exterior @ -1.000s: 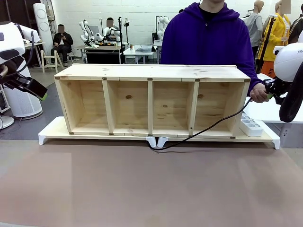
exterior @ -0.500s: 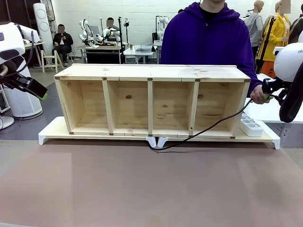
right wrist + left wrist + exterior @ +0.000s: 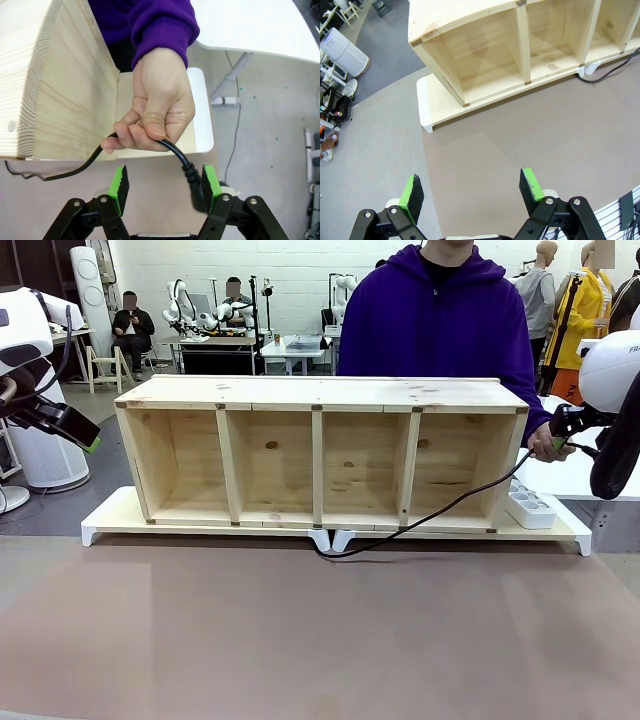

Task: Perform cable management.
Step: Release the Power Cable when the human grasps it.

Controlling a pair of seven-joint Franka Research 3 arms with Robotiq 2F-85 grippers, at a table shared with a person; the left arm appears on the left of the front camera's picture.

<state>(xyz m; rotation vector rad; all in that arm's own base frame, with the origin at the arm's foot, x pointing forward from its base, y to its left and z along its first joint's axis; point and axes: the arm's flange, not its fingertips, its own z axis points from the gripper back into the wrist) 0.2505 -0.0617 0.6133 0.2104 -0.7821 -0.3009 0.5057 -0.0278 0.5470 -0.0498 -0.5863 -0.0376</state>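
The cable [image 3: 430, 512] is a thin black cord that runs from under the shelf's middle up to a person's hand [image 3: 547, 443] at the shelf's right end. In the right wrist view that hand [image 3: 160, 107] grips the cable [image 3: 172, 148], and its thick black plug end lies against one green pad [image 3: 209, 181]. My right gripper [image 3: 164, 182] stands open around the plug, its jaws wide apart; from the front, the right gripper [image 3: 556, 432] hangs just by the hand. My left gripper [image 3: 471, 189] is open and holds nothing, high off the table's left side [image 3: 92, 443]. A short loop of cable [image 3: 605, 77] shows below the shelf.
A wooden shelf [image 3: 320, 395] with several open compartments stands on a white base board [image 3: 110, 515] across the table. A white power strip [image 3: 530, 507] lies on the board at the right. The person in a purple hoodie stands behind the shelf. Brown tabletop [image 3: 320, 640] spreads in front.
My right gripper's jaws have spread apart and it has stayed beside the person's hand, which keeps hold of the cable. The left arm has not moved.
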